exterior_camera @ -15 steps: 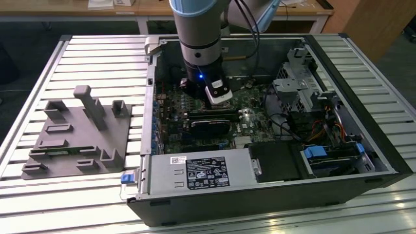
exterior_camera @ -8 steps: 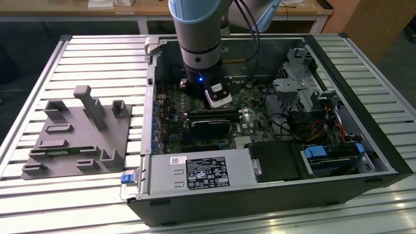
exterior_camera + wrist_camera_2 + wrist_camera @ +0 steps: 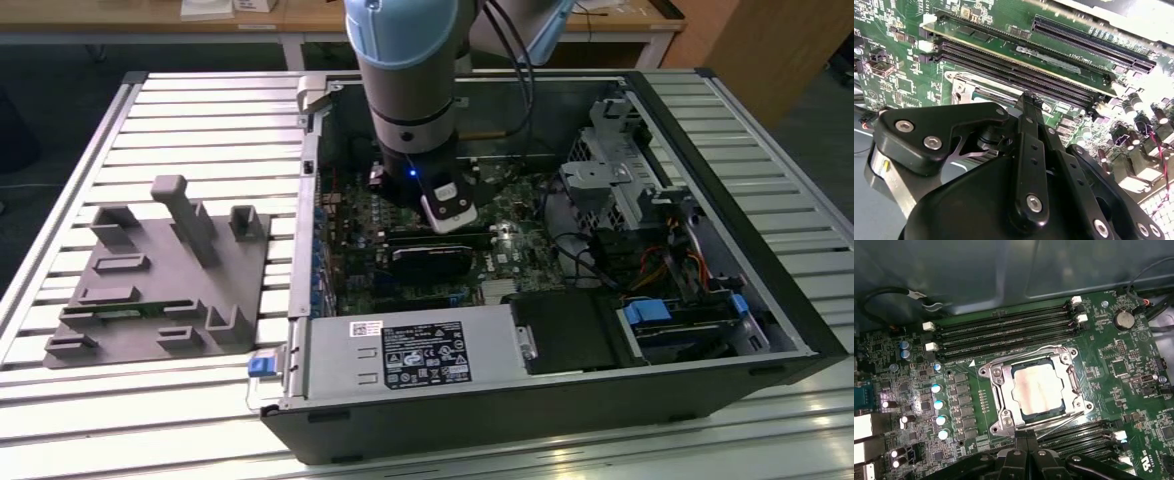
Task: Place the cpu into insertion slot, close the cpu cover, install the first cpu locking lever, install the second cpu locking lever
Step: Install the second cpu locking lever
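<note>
In the first wrist view the cpu (image 3: 1038, 387), a flat silver square, lies in the insertion slot (image 3: 1044, 414). The shiny cpu cover (image 3: 1002, 396) lies down around the chip. One thin lever rod (image 3: 1024, 352) runs along the cover's side towards the memory slots. Another lever rod (image 3: 1064, 421) runs along the opposite side, close to my fingertips. My gripper (image 3: 1026, 436) hovers at that edge of the socket, its two black fingers pressed together with nothing visible between them. The second wrist view shows the gripper (image 3: 1029, 97) just over a corner of the cover (image 3: 979, 90).
The arm (image 3: 414, 100) reaches down into the open computer case (image 3: 534, 400) over the green motherboard (image 3: 347, 250). Long black memory slots (image 3: 1004, 325) flank the socket on two sides. A grey fixture (image 3: 160, 270) stands on the table at the exterior view's left.
</note>
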